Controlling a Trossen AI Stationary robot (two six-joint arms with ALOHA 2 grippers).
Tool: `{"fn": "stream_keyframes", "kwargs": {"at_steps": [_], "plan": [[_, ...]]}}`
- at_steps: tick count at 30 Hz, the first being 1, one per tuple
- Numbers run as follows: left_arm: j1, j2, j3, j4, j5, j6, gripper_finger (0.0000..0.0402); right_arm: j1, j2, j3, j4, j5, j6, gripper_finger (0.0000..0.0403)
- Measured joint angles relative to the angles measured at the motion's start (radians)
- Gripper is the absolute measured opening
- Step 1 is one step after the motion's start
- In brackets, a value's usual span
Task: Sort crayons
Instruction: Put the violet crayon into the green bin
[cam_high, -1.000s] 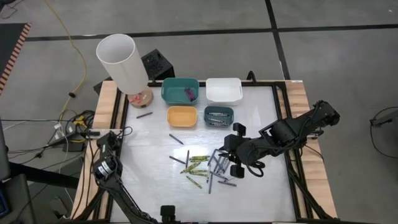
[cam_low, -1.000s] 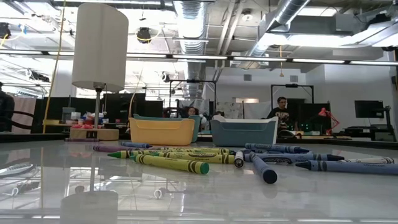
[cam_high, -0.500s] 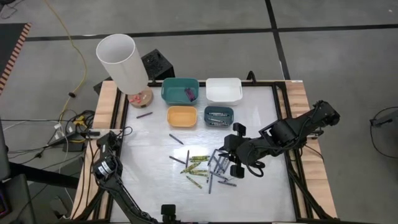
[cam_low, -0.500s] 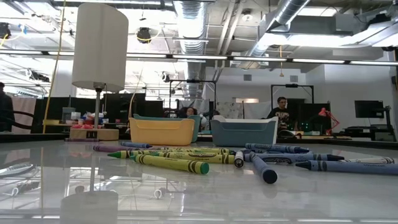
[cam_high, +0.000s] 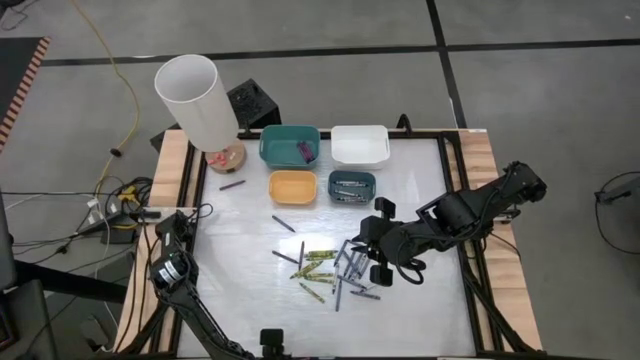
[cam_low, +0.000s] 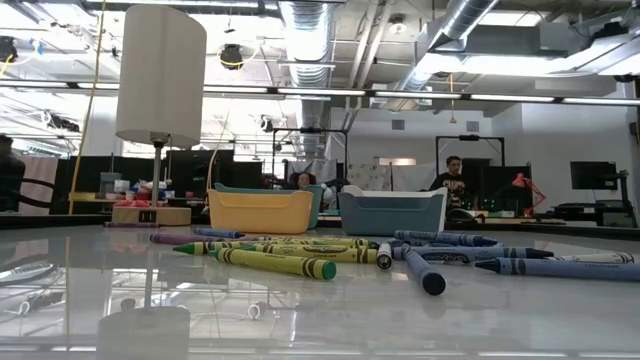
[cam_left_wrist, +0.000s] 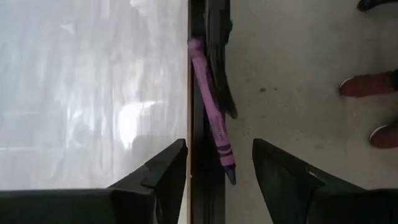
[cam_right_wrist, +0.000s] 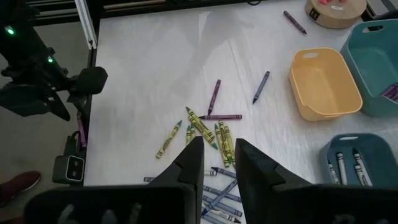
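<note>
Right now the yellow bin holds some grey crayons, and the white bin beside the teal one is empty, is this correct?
Not quite. The yellow bin is empty. The grey crayons lie in the small blue bin beside it, as the high view shows. The white bin beside the teal bin is empty.

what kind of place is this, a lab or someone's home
Most likely a robotics lab or workshop, not a home: bare ceiling ducts overhead, desks with a monitor behind, and a framed white table standing on concrete floor.

glossy white table, seemingly plastic bins
</note>
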Motion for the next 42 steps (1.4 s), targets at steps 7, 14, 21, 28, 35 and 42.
{"fn": "stream_keyframes", "kwargs": {"at_steps": [7, 14, 21, 28, 35, 42], "plan": [[0.0, 0.019, 0.0, -0.019, 0.044, -0.017, 0.0173, 0.0, 0.0, 0.0, -0.003, 0.0, 0.0, 0.0087], [0.011, 0.024, 0.001, -0.071, 0.05, -0.058, 0.0152, 0.0, 0.0, 0.0, -0.004, 0.0, 0.0, 0.0087], [0.028, 0.024, 0.001, -0.073, 0.049, -0.07, 0.0062, 0.0, 0.0, 0.0, -0.005, 0.0, 0.012, 0.0087], [0.034, 0.023, 0.002, -0.076, 0.085, -0.085, 0.001, 0.0, 0.0, 0.0, -0.006, 0.0, 0.028, 0.0087], [0.035, 0.018, 0.037, -0.14, 0.108, -0.112, 0.0011, 0.006, 0.0, 0.0, 0.001, 0.0, 0.045, 0.0087], [0.038, 0.016, 0.164, -0.344, 0.034, -0.11, 0.0011, 0.03, -0.002, 0.0, 0.005, 0.012, 0.032, 0.0087]]}}
